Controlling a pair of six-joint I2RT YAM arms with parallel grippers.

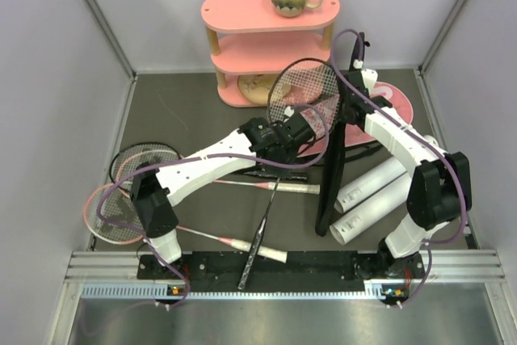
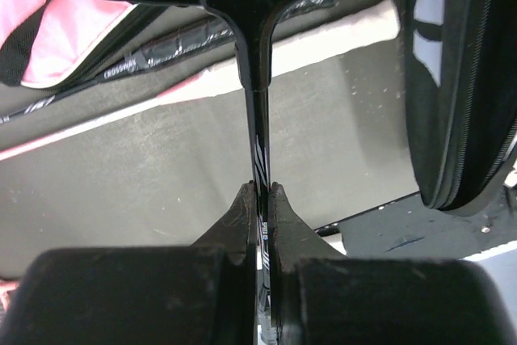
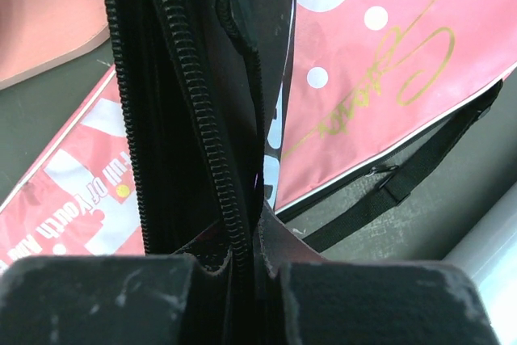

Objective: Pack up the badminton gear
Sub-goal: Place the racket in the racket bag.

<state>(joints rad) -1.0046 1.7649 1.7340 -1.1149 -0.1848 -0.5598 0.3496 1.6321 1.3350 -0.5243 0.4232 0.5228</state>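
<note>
My left arm reaches from its near-left base across the desk (image 1: 194, 119) toward the far middle, folded at the elbow with the forearm running right and away. Its left claw (image 2: 260, 191) is clenched on the thin shaft of the black racket (image 1: 300, 86), just below the fork where the shaft meets the head. The racket's long axis runs from near to far. The strung head is tilted up beyond the claw, towards the pink shelf (image 1: 271, 46), and the dark shaft trails back to the near edge.

My right arm is bent high at the elbow on the near right, with the forearm running away and left. The right claw (image 3: 257, 232) is clamped on the zipped edge of the black bag (image 1: 339, 159). The bag stands on edge, narrow side to the overhead camera, and its long axis runs from beyond the claw down to the near side. I cannot tell whether its lower end touches the desk.

The pink bag (image 3: 388, 54) lies flat behind the black one, and two white tubes (image 1: 376, 195) lie just right of it.
</note>
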